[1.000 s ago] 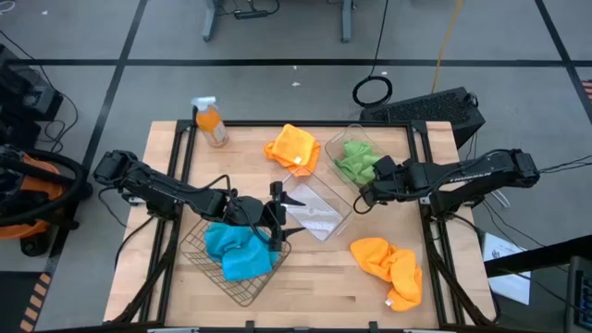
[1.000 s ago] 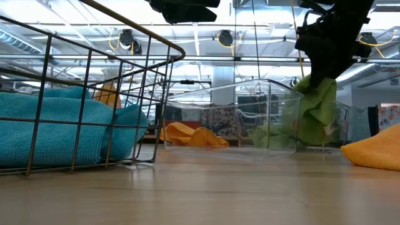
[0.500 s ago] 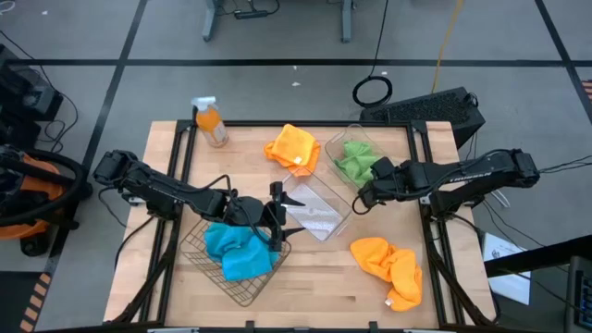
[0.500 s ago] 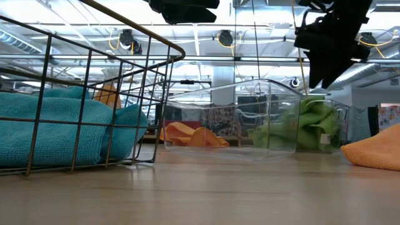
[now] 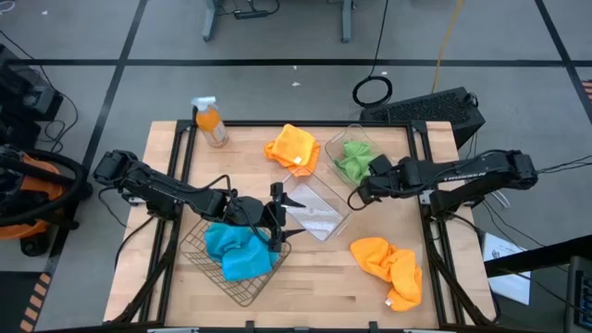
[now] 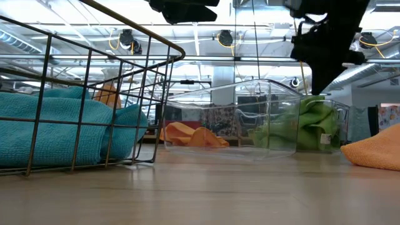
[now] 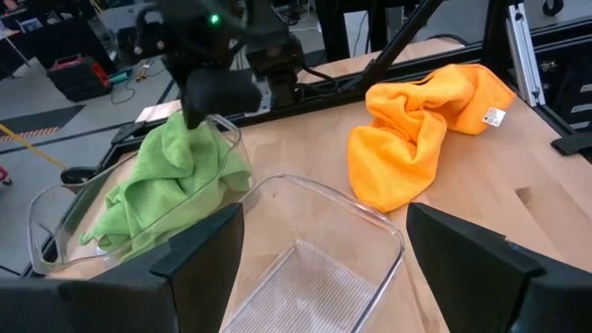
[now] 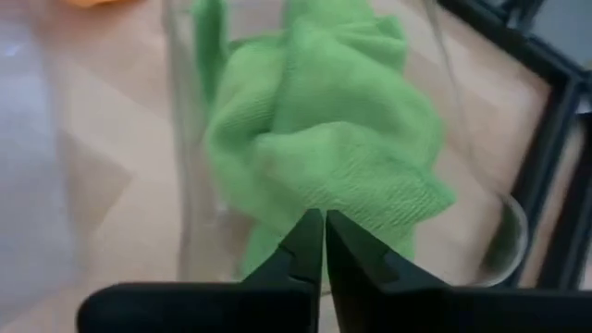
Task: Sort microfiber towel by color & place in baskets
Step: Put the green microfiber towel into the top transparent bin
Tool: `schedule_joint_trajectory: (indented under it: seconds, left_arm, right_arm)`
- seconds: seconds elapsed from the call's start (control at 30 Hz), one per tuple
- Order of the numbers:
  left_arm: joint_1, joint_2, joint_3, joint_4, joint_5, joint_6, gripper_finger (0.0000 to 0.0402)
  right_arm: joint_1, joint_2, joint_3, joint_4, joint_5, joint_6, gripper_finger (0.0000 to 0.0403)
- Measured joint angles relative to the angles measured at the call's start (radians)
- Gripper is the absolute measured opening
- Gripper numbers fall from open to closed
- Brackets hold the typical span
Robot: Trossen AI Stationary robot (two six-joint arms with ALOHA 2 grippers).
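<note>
Now right gripper [image 5: 357,197] clenched empty above green towels [image 5: 353,159] in clear tub [image 5: 344,139] near table's far right edge; left gripper [image 5: 277,225] spread wide over empty middle tub [image 5: 319,223].

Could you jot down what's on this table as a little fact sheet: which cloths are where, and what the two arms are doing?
Wire basket: blue cloths
Far clear tub: green cloths
Middle clear tub: no cloths
Loose on table: orange cloth at the back, orange cloth at the front
Left pincer: open, between basket and middle tub
Right pincer: shut, empty, by the green cloths
Extra: spray bottle
</note>
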Motion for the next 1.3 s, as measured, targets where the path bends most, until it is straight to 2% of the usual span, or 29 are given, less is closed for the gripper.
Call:
schedule_joint_trajectory:
  seconds: [0.13, 0.27, 0.53, 0.93, 1.3]
  left_arm:
    - [0.0, 0.0, 0.0, 0.0, 0.0, 0.001, 0.0309]
    - [0.0, 0.0, 0.0, 0.001, 0.0, 0.001, 0.0309]
    - [0.0, 0.0, 0.0, 0.0, 0.001, 0.002, 0.0309]
    - [0.0, 0.0, 0.0, 0.007, 0.002, 0.002, 0.0309]
    - [0.0, 0.0, 0.0, 0.002, 0.002, 0.002, 0.0309]
  right_arm:
    - [-0.061, 0.013, -0.027, 0.055, 0.033, -0.018, 0.0016]
    - [-0.135, 0.035, -0.069, 0.154, 0.03, -0.08, 0.0004]
    - [-0.227, 0.131, -0.137, 0.286, -0.052, -0.162, 0.0001]
    - [-0.23, 0.187, -0.138, 0.307, -0.074, -0.188, 0.0001]
    - [-0.18, 0.045, -0.116, 0.298, -0.064, -0.165, 0.0002]
